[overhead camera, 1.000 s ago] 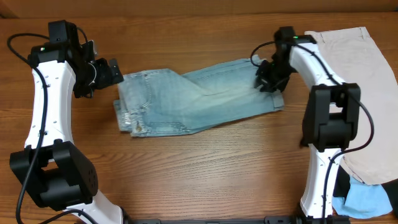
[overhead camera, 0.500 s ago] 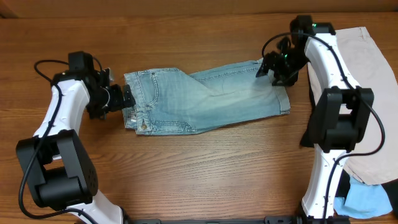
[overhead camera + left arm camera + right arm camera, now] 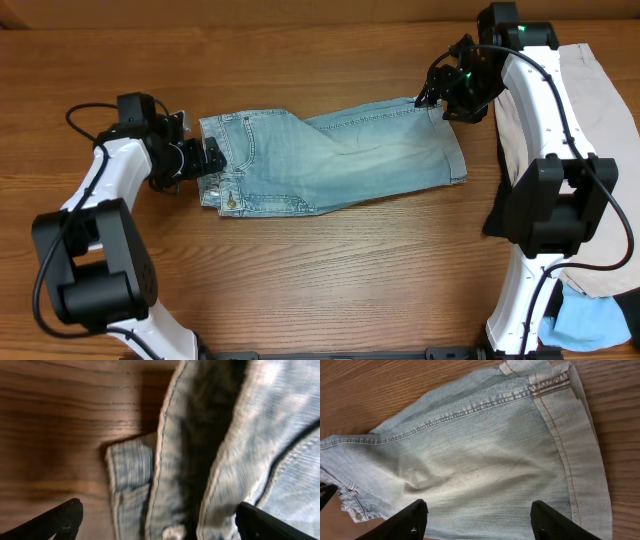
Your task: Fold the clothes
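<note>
the faded denim shorts [image 3: 330, 165] lie flat, folded lengthwise, in the middle of the wooden table [image 3: 330, 270], waistband to the left and cuffed hem to the right. the left gripper [image 3: 212, 160] sits low at the waistband edge, its fingers [image 3: 65, 516] spread wide with the denim between them, not clamped. the right gripper [image 3: 437, 100] hovers over the far hem corner, jaws released and holding nothing. beige shorts [image 3: 600, 130] lie at the table's right edge, a pale-blue garment [image 3: 590, 325] near the front corner.
</note>
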Controlling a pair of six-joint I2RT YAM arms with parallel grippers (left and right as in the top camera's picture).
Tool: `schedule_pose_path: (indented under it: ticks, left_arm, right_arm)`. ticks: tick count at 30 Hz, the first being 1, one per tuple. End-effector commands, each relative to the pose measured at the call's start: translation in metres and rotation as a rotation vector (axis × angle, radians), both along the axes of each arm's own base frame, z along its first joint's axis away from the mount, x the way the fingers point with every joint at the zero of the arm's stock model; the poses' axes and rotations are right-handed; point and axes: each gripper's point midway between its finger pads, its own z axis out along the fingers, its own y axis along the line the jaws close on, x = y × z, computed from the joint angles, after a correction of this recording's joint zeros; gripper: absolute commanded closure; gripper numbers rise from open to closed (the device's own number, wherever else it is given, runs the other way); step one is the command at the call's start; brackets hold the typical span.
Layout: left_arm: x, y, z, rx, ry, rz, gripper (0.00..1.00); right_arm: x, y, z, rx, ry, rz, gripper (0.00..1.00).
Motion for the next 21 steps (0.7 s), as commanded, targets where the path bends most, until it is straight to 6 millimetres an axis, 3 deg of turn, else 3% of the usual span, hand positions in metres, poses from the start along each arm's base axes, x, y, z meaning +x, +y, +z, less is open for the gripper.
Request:
schedule_pose_path:
  ticks: [1, 9, 14, 16, 21]
  left_arm:
    - [-0.004, -0.015, -0.019, -0.068, 0.029, -0.047, 0.02]
    - [-0.008, -0.032, -0.044, -0.139, 0.079, -0.072, 0.06]
    - [-0.010, -0.057, -0.051, -0.191, 0.093, -0.120, 0.21]
    - [-0.009, -0.065, -0.051, -0.196, 0.091, -0.136, 0.33]
    - [0.005, -0.066, -0.042, -0.211, 0.050, -0.119, 0.78]
  right_arm:
    - [0.003, 0.003, 0.017, 0.007, -0.046, 0.014, 0.30]
    - [0.004, 0.003, 0.017, 0.008, -0.051, 0.013, 0.30]
    - [0.005, 0.005, 0.018, 0.008, -0.058, 0.017, 0.30]
    - [0.006, 0.009, 0.018, 0.013, -0.066, 0.026, 0.30]
    - [0.010, 0.031, 0.020, 0.016, -0.109, 0.091, 0.30]
